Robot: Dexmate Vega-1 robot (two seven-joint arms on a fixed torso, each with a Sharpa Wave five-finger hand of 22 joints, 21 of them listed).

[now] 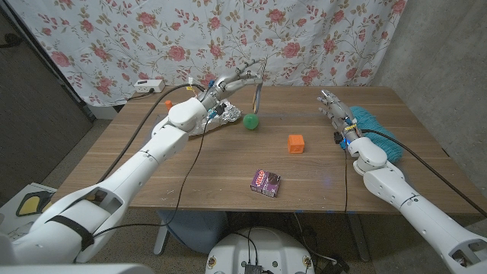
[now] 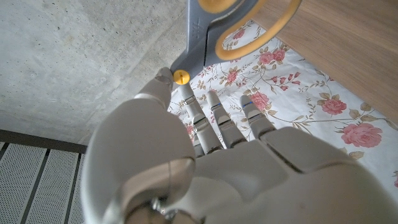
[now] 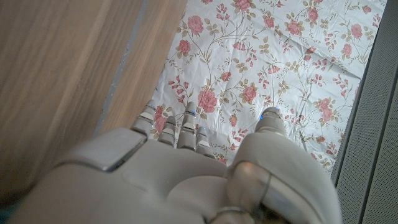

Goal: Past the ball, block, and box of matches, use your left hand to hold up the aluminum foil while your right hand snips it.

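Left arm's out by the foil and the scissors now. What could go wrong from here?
1. The left hand seems to pinch the scissors only at its fingertips, handles hanging down near the green ball; they could slip and drop.
2. That hand is meant for the foil, which lies unheld on the table, so the roles look swapped.
3. The right hand is empty, far off by the teal cloth.

The wooden bench (image 1: 228, 164) carries an orange block (image 1: 296, 143), with a green ball (image 1: 252, 122) and crumpled foil (image 1: 228, 115) to its left, a purple matchbox (image 1: 266, 183) nearer the robot, and a teal cloth (image 1: 374, 129) to its right.
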